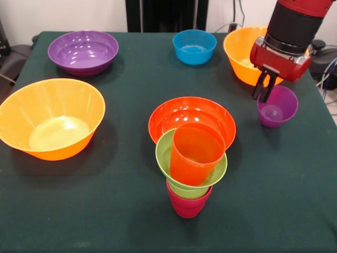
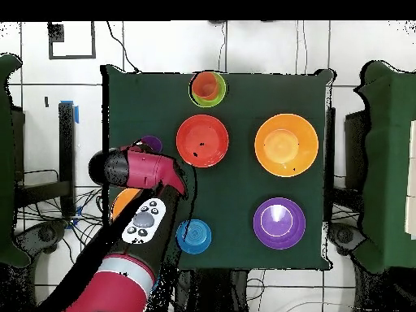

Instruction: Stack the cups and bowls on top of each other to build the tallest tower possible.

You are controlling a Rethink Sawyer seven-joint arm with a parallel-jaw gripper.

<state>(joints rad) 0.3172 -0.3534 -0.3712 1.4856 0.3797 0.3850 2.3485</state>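
My pincer (image 1: 266, 89) hangs slightly open and empty over the purple cup (image 1: 277, 107) at right, probably light and slick, so I'd pinch its rim.

A table (image 1: 63, 211) under a dark green cloth is filling most of the front view, and the cloth is lying flat, showing only faint creases. Behind the table, a plain white wall (image 1: 63, 16) is running across the top of that view. Off the table's right edge there, loose cables (image 1: 329, 71) are trailing. From overhead, a white tiled floor (image 2: 268, 49) is surrounding the table (image 2: 244, 97) on every side. A strip of blue tape (image 2: 77, 111) is sticking to the floor just left of the table, and a black square outline (image 2: 71, 41) is sitting beyond it. A green-covered surface (image 2: 382, 162) is standing to the table's right.
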